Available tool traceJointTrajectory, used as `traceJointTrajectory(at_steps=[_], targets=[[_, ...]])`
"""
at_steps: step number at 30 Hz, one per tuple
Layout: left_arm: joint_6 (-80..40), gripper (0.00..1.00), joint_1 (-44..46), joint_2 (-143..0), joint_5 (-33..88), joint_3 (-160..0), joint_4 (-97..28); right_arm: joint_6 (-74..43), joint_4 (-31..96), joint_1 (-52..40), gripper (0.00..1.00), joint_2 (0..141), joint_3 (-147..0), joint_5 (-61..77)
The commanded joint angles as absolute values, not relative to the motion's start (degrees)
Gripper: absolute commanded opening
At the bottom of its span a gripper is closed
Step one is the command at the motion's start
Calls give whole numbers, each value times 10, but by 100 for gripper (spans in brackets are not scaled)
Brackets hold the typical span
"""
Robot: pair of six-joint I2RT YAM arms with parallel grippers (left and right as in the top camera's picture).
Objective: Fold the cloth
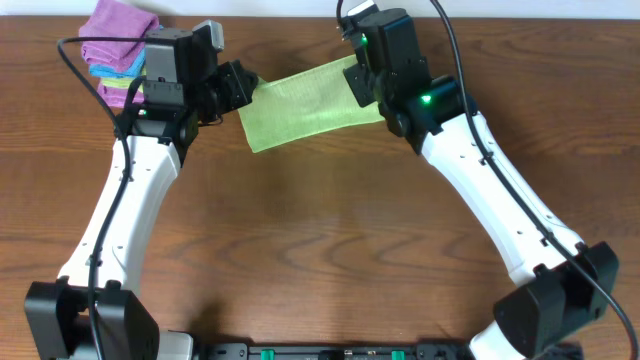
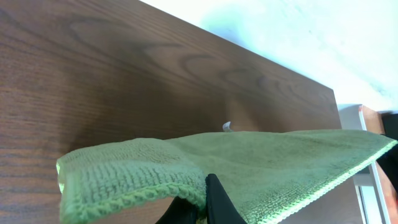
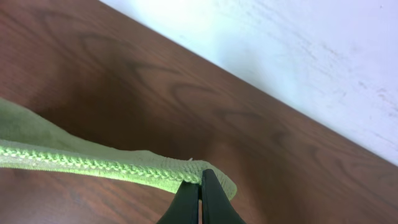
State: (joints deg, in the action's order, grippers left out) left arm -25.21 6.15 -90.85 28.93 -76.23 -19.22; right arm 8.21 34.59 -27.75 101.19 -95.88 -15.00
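Observation:
The lime-green cloth (image 1: 305,102) is stretched between my two grippers at the far middle of the table. My left gripper (image 1: 246,88) is shut on its left edge. My right gripper (image 1: 358,84) is shut on its right edge. In the left wrist view the cloth (image 2: 249,165) spreads out ahead of the shut black jaws (image 2: 208,202), which pinch its stitched hem. In the right wrist view the shut jaws (image 3: 200,193) pinch a corner of the cloth (image 3: 74,155), and its hem runs off to the left above the wood.
A stack of folded purple and blue cloths (image 1: 115,50) lies at the table's far left corner, just behind my left arm. The table's far edge and a white wall (image 3: 298,56) are close beyond the cloth.

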Motion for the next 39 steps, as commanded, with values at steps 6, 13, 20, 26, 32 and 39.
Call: traceJointTrajectory(at_steps=[6,13,20,26,32,39], targets=[[-229,6,61,-897,244,-779,-201,87,362,-269,1,999,-971,-161],[-205,6,61,-911,219,-779,-114,87,277,-245,1,1007,-971,-160],[-203,6,61,-915,268,-779,-110,86,267,-238,1,1010,-971,-141],[-192,6,61,-886,296,-779,-365,72,502,-278,1,1005,-972,-105],[-179,6,61,-881,387,-779,-521,8,659,-321,1,985,-972,-72],[-156,96,61,-881,383,-779,-641,9,762,-328,99,974,-972,-6]])
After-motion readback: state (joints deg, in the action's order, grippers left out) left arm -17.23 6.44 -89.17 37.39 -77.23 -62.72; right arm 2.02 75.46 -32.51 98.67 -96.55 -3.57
